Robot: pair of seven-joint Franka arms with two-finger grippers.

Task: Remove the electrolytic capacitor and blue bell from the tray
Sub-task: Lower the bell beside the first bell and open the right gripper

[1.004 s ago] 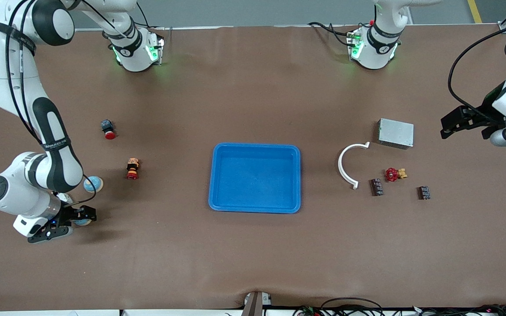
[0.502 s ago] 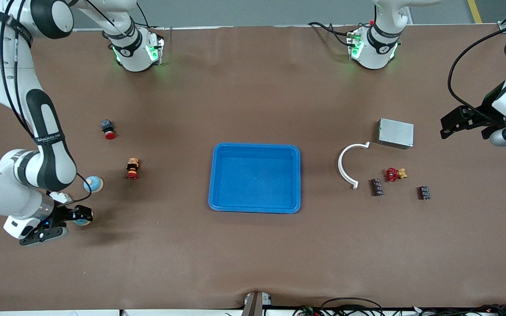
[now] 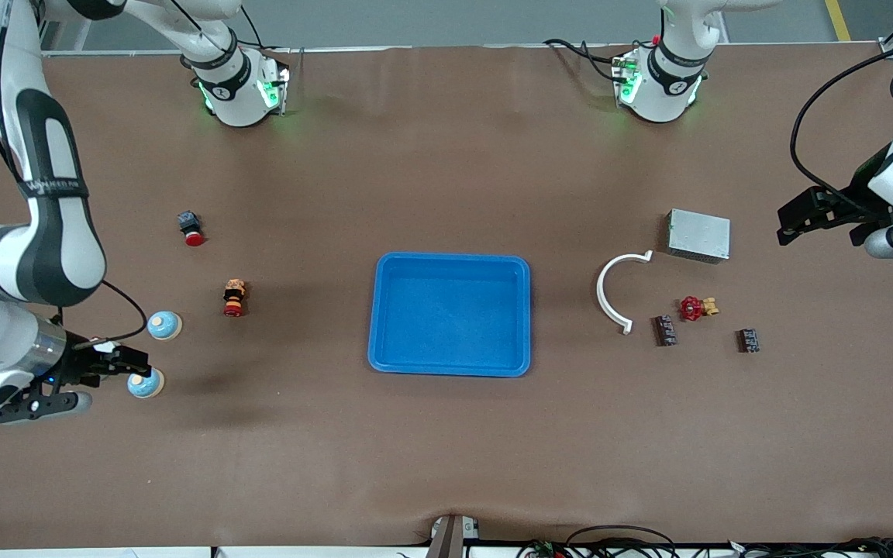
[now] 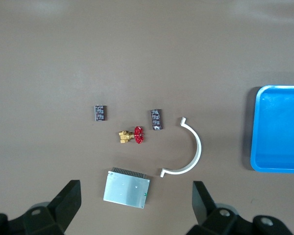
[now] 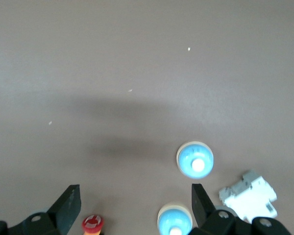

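right claw (image 3: 117, 358) open beside upright bell (image 3: 144, 383), dome up

Two blue bells (image 3: 163, 325) (image 3: 145, 384), two dark capacitors (image 3: 664, 330) (image 3: 748, 340), two red push-buttons (image 3: 190, 226) (image 3: 234, 298), one blue tray (image 3: 449, 367).

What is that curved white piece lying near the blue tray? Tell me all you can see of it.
The curved white piece is a thin half-ring, like a plastic clamp or bracket, with a small outward tab at each end. It lies flat on the brown table, its open side facing the left arm's end, between the blue tray and the grey metal box. Nothing touches it; a small dark component sits close to one tab.
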